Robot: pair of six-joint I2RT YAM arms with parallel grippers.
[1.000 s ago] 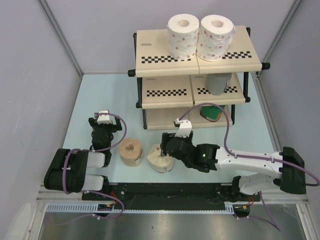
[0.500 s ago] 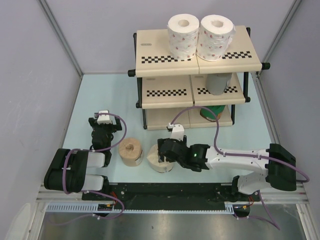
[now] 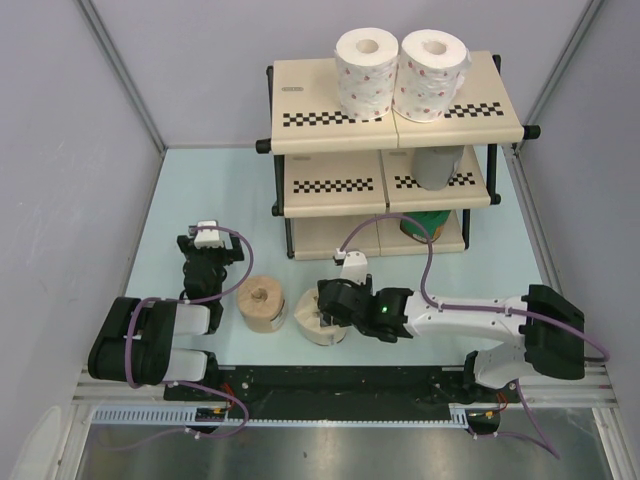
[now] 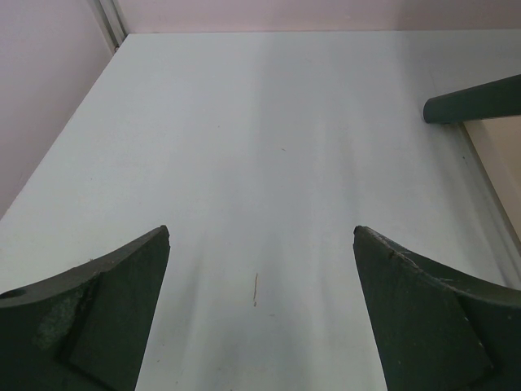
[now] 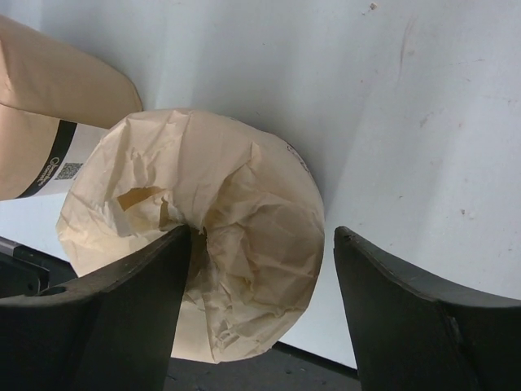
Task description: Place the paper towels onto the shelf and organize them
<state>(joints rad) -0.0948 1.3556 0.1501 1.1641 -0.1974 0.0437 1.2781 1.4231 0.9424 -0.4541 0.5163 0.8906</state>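
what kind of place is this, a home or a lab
Probably a robot lab test cell: a table walled by grey panels, two robot arms mounted at its near edge, and a shelf staged with paper towels.

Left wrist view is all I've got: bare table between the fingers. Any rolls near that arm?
Observer: Yes. The tan-brown roll stands on the table, right of the left tool.
Operator: Right arm?
Observer: The right tool hangs over the cream roll, one finger at its crumpled centre, one outside, jaws open.
Operator: Shelf?
Observer: The shelf holds four rolls: two white rolls on top, grey roll in the middle, green roll at the bottom.
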